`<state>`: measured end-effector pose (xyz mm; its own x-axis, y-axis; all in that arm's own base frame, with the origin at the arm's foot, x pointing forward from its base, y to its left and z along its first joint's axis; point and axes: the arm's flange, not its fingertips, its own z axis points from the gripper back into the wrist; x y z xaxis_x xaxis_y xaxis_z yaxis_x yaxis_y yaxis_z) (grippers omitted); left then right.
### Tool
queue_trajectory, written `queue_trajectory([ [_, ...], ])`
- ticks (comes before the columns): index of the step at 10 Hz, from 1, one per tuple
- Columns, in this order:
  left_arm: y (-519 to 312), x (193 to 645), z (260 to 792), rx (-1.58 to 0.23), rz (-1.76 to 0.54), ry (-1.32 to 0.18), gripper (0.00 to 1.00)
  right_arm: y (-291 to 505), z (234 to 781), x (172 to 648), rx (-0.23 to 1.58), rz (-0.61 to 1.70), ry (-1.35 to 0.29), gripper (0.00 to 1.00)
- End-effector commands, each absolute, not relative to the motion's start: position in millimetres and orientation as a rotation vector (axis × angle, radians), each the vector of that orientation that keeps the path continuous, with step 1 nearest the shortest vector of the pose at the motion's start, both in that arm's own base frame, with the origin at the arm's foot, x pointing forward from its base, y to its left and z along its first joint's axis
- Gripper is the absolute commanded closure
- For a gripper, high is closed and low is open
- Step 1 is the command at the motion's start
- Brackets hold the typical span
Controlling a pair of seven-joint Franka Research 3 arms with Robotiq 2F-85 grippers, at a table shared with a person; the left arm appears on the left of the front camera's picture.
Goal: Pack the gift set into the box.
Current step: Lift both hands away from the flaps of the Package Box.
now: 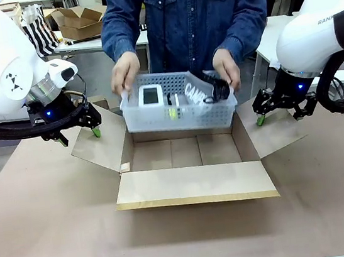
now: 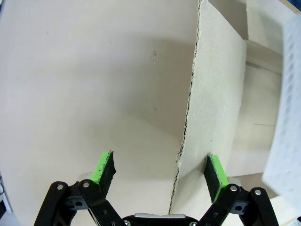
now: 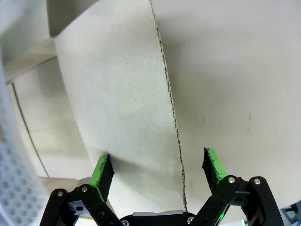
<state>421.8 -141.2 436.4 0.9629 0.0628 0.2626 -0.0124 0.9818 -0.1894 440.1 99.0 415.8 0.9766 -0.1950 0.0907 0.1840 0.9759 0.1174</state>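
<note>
Gift set: the pale perforated tray (image 1: pixel 179 111) hangs tilted over the box's 12 o'clock edge, not yet inside. One of the person's hands (image 1: pixel 125 73) grips one short end and the other hand (image 1: pixel 227 67) the opposite end.
Contents: white device (image 1: pixel 150 95), yellow pen (image 1: pixel 171 109) and lettered pouch (image 1: pixel 194 92) with a black strap (image 1: pixel 217 89), all lying loose.
Handling: probably light, with a stiff but slightly springy plastic wall. The contents could slide if it tips further, so keep it level and hold it by the short-end rims.
Box (image 1: pixel 195 182): open, narrower at the floor than across its splayed flaps, with the 6 o'clock flap folded flat outward.
Left gripper (image 1: pixel 80 135): released, at 9 o'clock of the box. Its green pads (image 2: pixel 104 168) straddle the left flap (image 2: pixel 211 94) edge; whether a pad touches the card I cannot tell.
Right gripper (image 1: pixel 282 113): released too, at 3 o'clock, with the right flap (image 3: pixel 117 94) edge between its fingers.
In the way: the side flaps lean up beside the opening and could catch the tray's ends unless held back.
Around: bare brown table cover (image 1: pixel 46 234), and another carton (image 1: pixel 78 20) far off at 11 o'clock.
</note>
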Motion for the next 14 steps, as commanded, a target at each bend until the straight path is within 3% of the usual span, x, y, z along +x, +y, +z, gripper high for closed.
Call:
queue_trajectory([
  [1,-141.4,421.4,438.2,-0.171,0.051,-0.269,0.0,99.2,421.3,441.4,0.083,-0.204,-0.103,0.0],
  [14,-141.4,421.4,438.2,-0.171,0.051,-0.269,0.0,99.2,421.3,441.4,0.083,-0.204,-0.103,0.0],
])
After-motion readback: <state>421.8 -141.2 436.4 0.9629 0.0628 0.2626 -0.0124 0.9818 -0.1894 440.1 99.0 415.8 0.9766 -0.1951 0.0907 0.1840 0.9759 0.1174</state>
